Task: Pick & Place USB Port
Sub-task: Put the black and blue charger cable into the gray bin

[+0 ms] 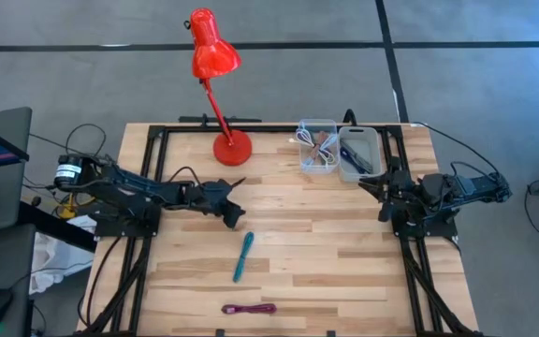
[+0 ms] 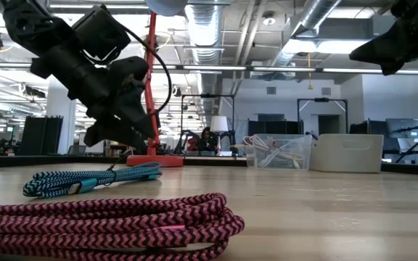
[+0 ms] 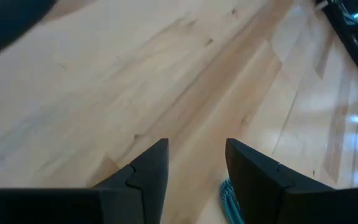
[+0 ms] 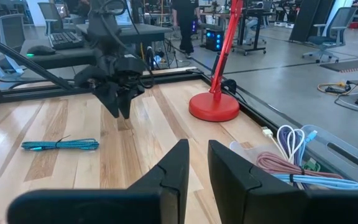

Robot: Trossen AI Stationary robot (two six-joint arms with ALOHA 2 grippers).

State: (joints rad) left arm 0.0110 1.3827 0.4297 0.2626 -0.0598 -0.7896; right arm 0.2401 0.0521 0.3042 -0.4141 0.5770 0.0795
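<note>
A teal braided USB cable [image 1: 242,256] lies bundled on the wooden table, near the middle. A magenta braided cable [image 1: 249,308] lies coiled close to the near edge. My left gripper [image 1: 233,215] hovers open above the table, just on the far side of the teal cable [image 3: 229,200], whose end shows between its fingers in the left wrist view. My right gripper [image 1: 367,185] waits at the table's right side next to the bins, its fingers a narrow gap apart [image 4: 197,163]. In the low view the left gripper [image 2: 125,136] hangs clear of the teal cable [image 2: 93,181].
A red desk lamp stands with its base [image 1: 232,147] at the far edge. A clear bin [image 1: 317,146] with several cables and a grey bin [image 1: 358,153] sit at the far right. Bare wood lies between the cables and the bins.
</note>
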